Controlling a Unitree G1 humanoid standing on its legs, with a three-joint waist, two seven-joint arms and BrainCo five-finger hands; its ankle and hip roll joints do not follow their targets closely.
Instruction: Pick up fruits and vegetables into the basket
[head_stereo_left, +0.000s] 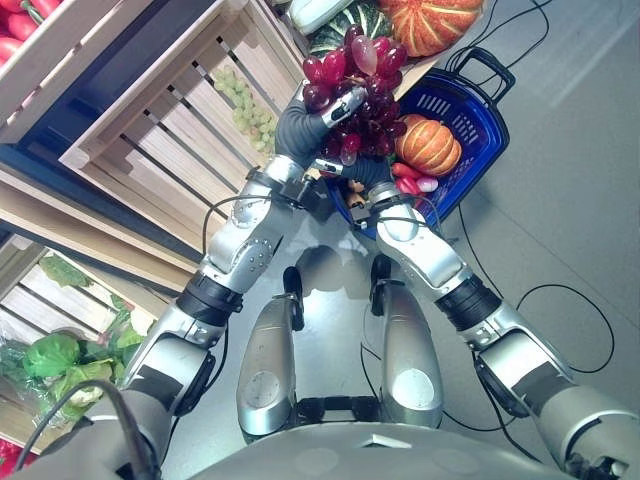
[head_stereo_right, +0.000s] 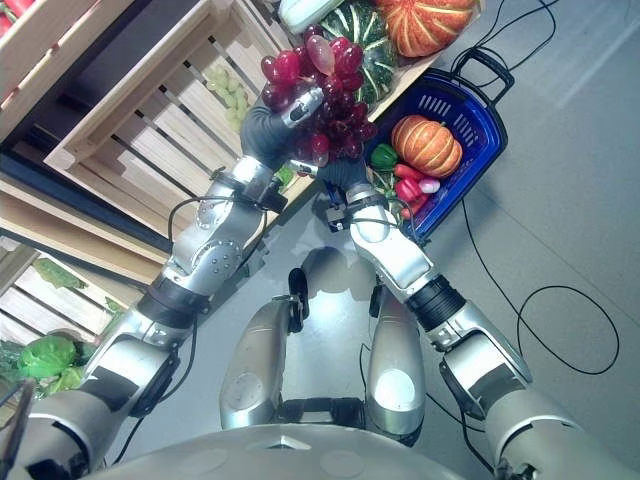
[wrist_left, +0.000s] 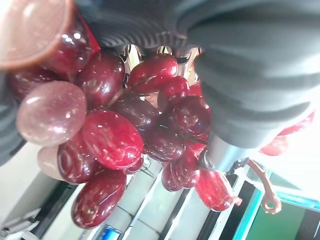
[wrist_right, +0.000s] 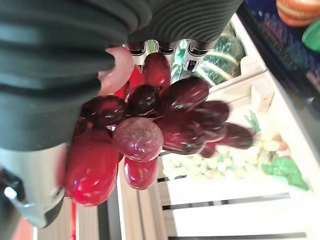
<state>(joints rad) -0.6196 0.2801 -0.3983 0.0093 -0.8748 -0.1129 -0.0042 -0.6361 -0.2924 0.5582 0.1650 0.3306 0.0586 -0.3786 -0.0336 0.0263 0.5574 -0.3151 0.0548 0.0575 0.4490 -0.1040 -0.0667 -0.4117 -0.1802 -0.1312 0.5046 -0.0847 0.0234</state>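
My left hand (head_stereo_left: 300, 125) fingers clamp the red grapes (head_stereo_left: 355, 90); best carried level over the blue basket (head_stereo_left: 480, 120), lowering gently.

Blue basket (head_stereo_left: 478, 112) on grey floor (head_stereo_left: 560, 200)

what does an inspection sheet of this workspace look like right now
surface: grey floor, blue basket standing on it
job's things: red grape bunch held up beside the basket; small pumpkin already in the basket
clutter: nothing seen
robot hands: left robot hand closed on the bunch, right robot hand open
cables: black cables on the floor beside the basket
surroundings: wooden crates with green grapes; large pumpkin; lettuce
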